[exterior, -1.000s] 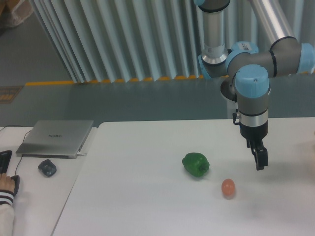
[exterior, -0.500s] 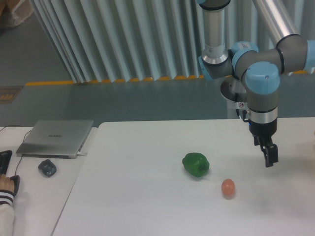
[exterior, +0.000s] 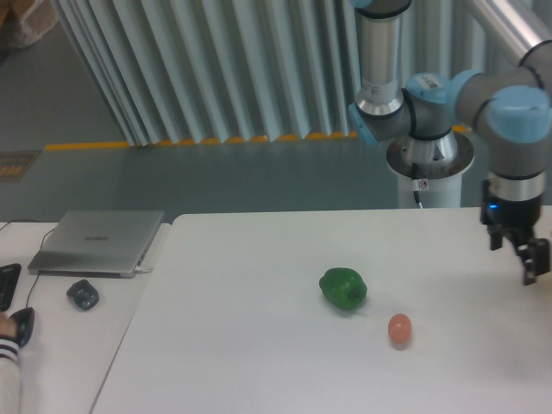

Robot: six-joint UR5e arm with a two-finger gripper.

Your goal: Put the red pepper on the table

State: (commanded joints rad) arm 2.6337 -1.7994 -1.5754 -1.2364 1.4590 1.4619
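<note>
Hovering at right frame edge, gripper point(exterior: 533, 266) is above the worktop point(exterior: 259, 345); it is open. Green pepper point(exterior: 343, 288) and orange egg-shaped object point(exterior: 399, 329) sit near each other.

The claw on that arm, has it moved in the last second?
Yes. The claw has swung right, away from the unmoved green pepper, nearly to the picture's edge.

On the table point(exterior: 259, 345), the pepper point(exterior: 343, 288) lies right of centre, with the egg-shaped object point(exterior: 399, 329) just below and right of it. The gripper point(exterior: 532, 263) hangs at the right edge. At left, the laptop point(exterior: 97, 241) sits above the mouse point(exterior: 83, 294) on the adjoining desk point(exterior: 65, 362).
</note>
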